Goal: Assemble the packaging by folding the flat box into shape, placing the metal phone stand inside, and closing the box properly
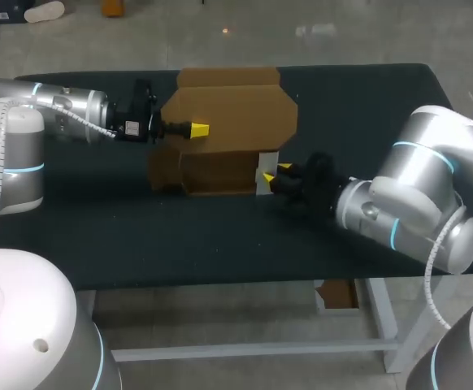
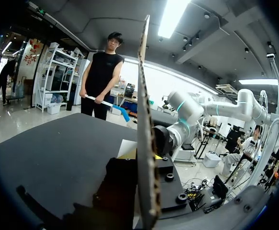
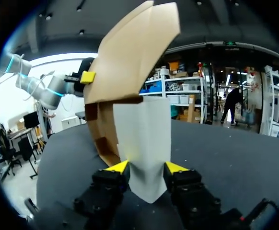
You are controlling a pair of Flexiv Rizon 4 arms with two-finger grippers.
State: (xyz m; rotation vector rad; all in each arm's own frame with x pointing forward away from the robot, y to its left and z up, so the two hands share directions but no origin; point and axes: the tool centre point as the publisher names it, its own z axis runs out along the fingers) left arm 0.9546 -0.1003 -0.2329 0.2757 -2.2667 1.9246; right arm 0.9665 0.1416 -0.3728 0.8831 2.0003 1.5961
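1. Dark table point(image 1: 366, 106), with a broad strip of its top between the cardboard box point(image 1: 220, 172) and the near edge.
2. Half-formed, that box, standing about mid-table toward the far side, with its far flaps reaching almost to the far edge.
3. Raised and tilted over the open body, the lid point(image 1: 236, 110).
4. At the lid's left edge, the left gripper point(image 1: 197, 129); clamped there.
5. At the box's right end, the right gripper point(image 3: 146, 166), part open with its fingers on two sides of a white flap point(image 3: 144, 143), probably the end flap.
6. More dark tabletop right of that arm, out to the right edge.
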